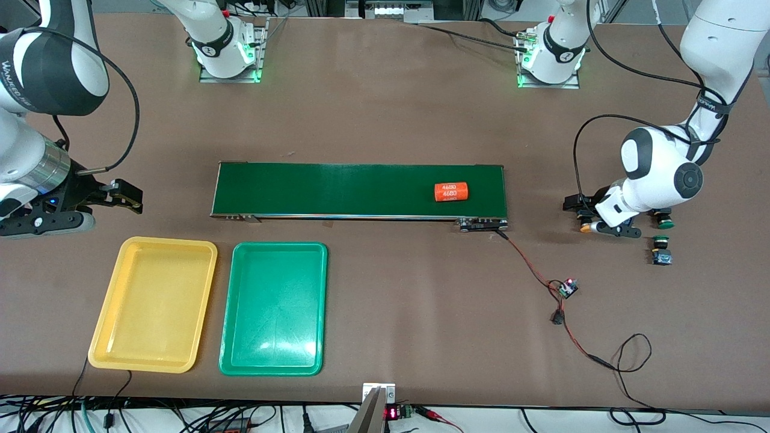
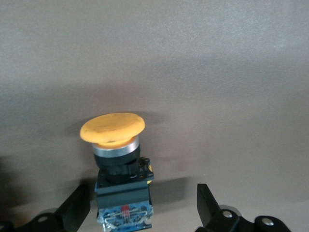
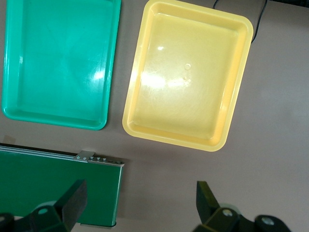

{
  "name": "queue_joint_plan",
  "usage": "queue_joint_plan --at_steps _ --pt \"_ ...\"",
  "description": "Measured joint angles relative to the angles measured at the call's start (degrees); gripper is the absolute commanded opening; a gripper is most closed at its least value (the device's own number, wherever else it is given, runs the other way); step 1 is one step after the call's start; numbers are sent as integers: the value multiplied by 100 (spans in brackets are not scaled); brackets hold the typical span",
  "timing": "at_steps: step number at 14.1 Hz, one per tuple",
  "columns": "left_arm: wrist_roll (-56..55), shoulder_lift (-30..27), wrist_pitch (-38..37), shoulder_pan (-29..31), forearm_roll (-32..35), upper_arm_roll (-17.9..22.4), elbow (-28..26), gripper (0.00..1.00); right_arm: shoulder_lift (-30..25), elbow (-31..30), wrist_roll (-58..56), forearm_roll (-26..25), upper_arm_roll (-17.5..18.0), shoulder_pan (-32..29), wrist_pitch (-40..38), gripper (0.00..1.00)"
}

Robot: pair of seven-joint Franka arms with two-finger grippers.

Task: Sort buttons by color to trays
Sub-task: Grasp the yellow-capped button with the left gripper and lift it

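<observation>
Bench inventory, from the right arm's end of the brown table [image 1: 385,120] to the left arm's end.

1. Right gripper [image 1: 129,202], one. It waits over bare table beside the end of the conveyor belt. Its fingers [image 3: 75,200] are spread wide with nothing between them; the right wrist view looks down past them onto both trays and a corner of the belt.

2. Trays, two, equal in size, side by side and not touching, both nearer the front camera than the belt.
 - Yellow tray [image 1: 105,313], toward the right arm's end; nothing in it.
 - Green tray [image 1: 228,313], just beside it; nothing in it.

3. Conveyor belt [image 1: 337,189], one, long and dark green, lying across the middle of the table.

4. Orange cylinder [image 1: 452,192], one, with white printed digits, lying on its side on the belt near the end toward the left arm.

5. Small circuit board [image 1: 566,288], one, on red and black wires [image 1: 529,267] that run from the belt's end.

6. Left gripper [image 1: 582,218], one, down at the table. Its fingers [image 2: 77,208] stand wide on either side of a yellow button [image 2: 113,129], with a gap showing at each side of the black body; no contact is visible.

7. Buttons, three countable.
 - Yellow, one: lying on its side on the table between the left gripper's fingers.
 - Green, two: one green button [image 1: 665,222] partly hidden by the left arm, and a second green button [image 1: 660,243] just nearer the front camera.
</observation>
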Motion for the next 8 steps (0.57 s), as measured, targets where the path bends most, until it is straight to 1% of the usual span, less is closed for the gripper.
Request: queue_joint_plan --at_steps 2,3,6,8 --pt "-2 -35 0 9 1 52 -2 11 0 0 0 0 0 0 0 100" --pt "-2 -47 0 11 1 68 -3 0 0 0 0 0 0 0 0 100" --pt "-2 -127 -57 9 2 76 -15 0 0 0 0 0 0 0 1 100" --pt "-2 -196 -267 -8 2 63 -9 0 0 0 0 0 0 0 1 100"
